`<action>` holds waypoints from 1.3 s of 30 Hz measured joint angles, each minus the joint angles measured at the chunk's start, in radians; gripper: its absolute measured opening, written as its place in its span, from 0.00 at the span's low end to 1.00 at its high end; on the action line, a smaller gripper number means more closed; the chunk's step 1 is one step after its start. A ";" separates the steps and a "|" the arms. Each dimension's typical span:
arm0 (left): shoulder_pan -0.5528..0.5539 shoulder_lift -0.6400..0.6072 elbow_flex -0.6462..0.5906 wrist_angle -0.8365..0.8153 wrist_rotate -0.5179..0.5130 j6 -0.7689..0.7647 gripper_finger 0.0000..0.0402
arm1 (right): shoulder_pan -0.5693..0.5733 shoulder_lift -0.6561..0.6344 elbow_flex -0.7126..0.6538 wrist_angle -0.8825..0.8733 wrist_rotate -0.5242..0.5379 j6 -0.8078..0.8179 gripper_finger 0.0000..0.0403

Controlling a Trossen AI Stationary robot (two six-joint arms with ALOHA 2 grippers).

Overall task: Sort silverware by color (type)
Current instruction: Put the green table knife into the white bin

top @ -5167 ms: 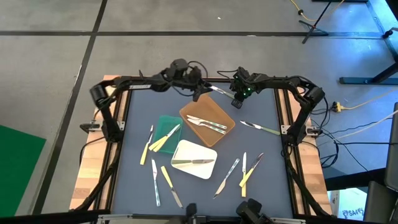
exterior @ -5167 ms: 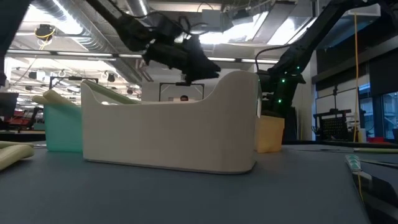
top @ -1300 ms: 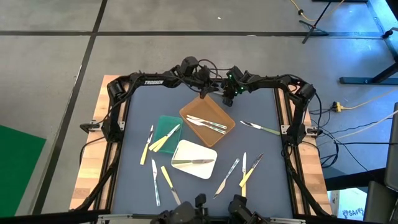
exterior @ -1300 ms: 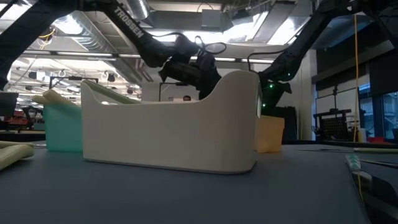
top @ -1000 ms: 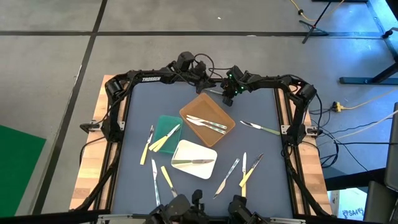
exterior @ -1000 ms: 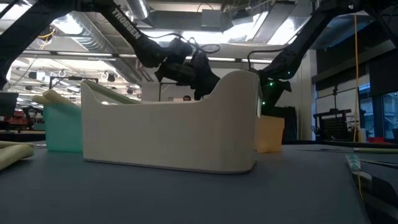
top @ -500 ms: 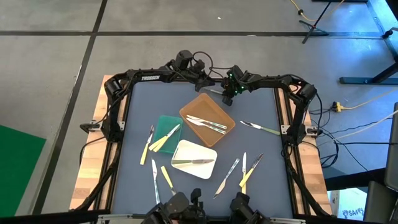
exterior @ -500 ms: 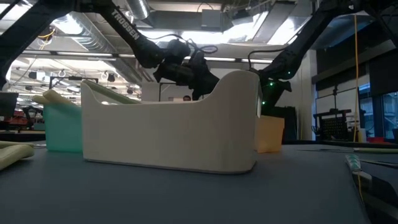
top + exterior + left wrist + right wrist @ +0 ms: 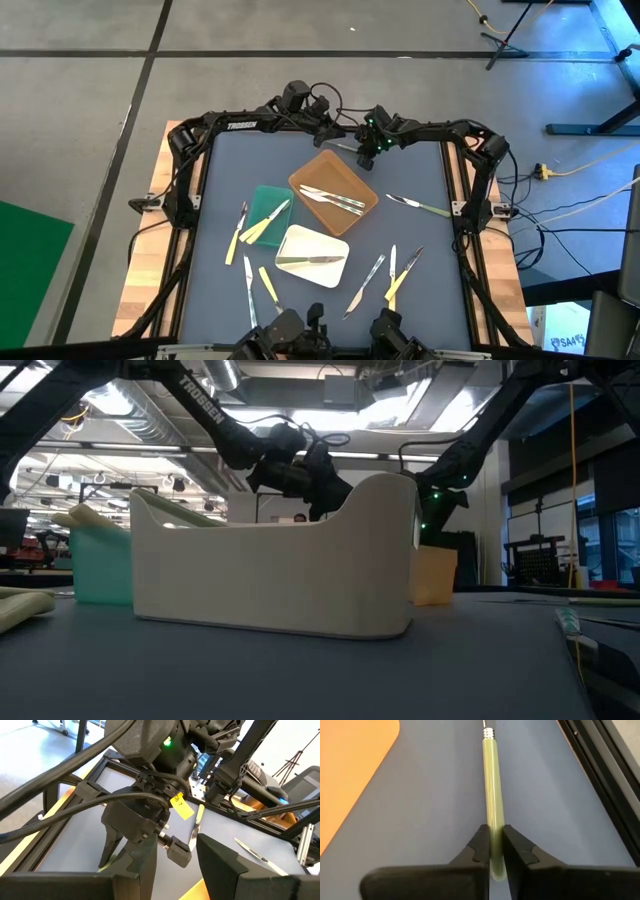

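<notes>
At the table's far edge, just beyond the brown tray (image 9: 333,188), a green-handled utensil (image 9: 493,805) sits pinched in my right pincer (image 9: 492,851). My left pincer (image 9: 172,857) hovers spread beside it; a loosening pinch could drop it outside the tray.

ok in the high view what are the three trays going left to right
green tray → white tray → brown tray
</notes>
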 joint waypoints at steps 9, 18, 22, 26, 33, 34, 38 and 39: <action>0.000 0.000 0.000 0.000 0.000 -0.003 0.33 | 0.001 0.001 -0.001 0.023 0.046 0.003 0.10; 0.000 0.001 0.000 0.000 0.000 -0.003 0.33 | 0.000 0.013 0.000 0.030 0.101 0.066 0.11; 0.000 0.001 0.000 -0.002 0.000 -0.003 0.33 | 0.000 0.014 0.000 0.030 0.104 0.056 0.11; 0.000 0.001 0.000 -0.003 0.000 -0.003 0.33 | 0.000 0.014 0.000 0.025 0.104 0.018 0.10; 0.001 0.001 0.000 -0.003 0.000 -0.003 0.33 | -0.001 0.014 0.000 0.028 0.079 -0.009 0.02; 0.003 0.001 0.000 -0.003 0.000 -0.003 0.33 | -0.001 0.014 0.000 0.029 0.077 -0.008 0.03; 0.013 0.001 0.000 -0.003 0.000 -0.003 0.33 | -0.002 0.013 0.000 0.029 0.072 -0.008 0.02; 0.016 0.001 0.000 -0.003 0.002 -0.003 0.33 | -0.002 0.013 0.000 0.030 0.068 -0.008 0.02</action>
